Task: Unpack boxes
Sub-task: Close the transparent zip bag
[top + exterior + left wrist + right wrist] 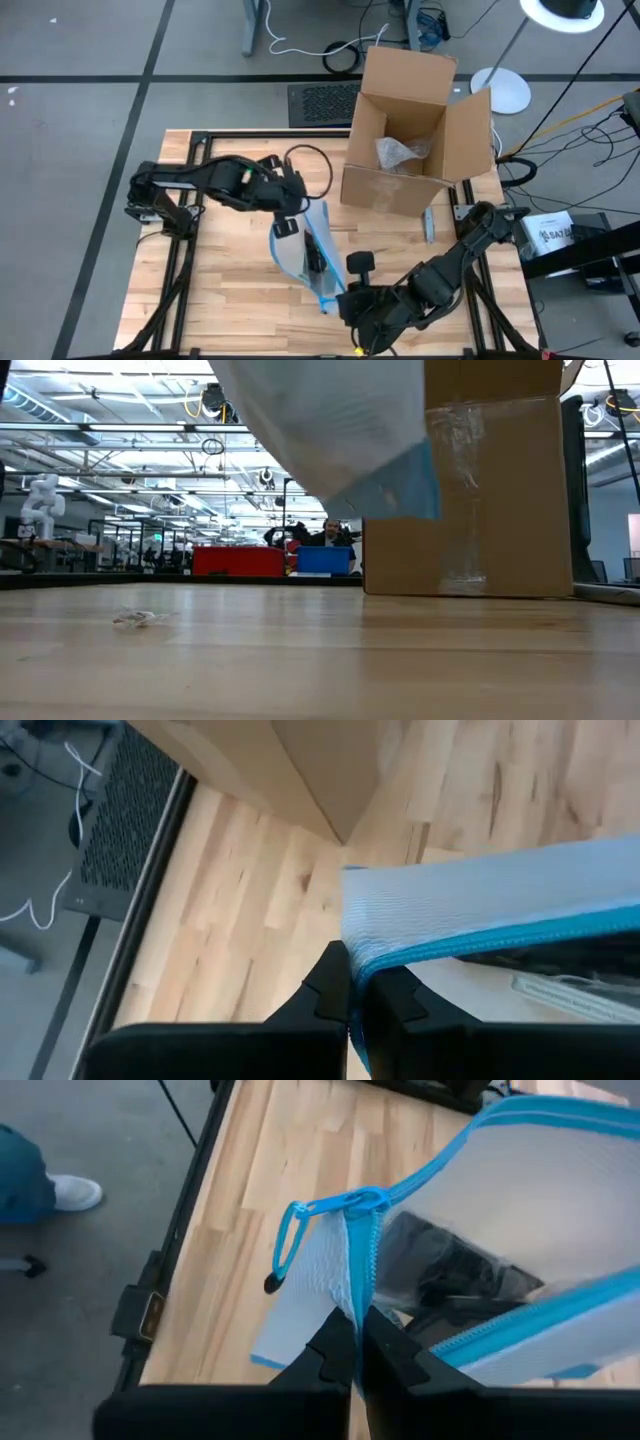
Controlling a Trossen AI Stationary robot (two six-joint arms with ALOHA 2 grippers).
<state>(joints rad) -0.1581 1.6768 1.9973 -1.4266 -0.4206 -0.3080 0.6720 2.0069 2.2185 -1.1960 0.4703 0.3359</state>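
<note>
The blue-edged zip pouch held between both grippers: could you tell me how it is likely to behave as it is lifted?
The pouch looks floppy: it sags between the left gripper and right gripper, both shut on its edges. Dark contents probably weigh its middle down. The thin, mesh-like fabric may slip from such narrow pinches.

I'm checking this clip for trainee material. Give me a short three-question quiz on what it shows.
1. True or false: both grippers are shut on the pouch.
2. Which edge of the pouch does the right gripper pinch? A) the plain edge B) the edge by the blue zipper pull
3. What lies inside the open box?

Key
1. True; the left gripper holds an edge as well.
2. B
3. A crumpled clear plastic wrap.
</note>
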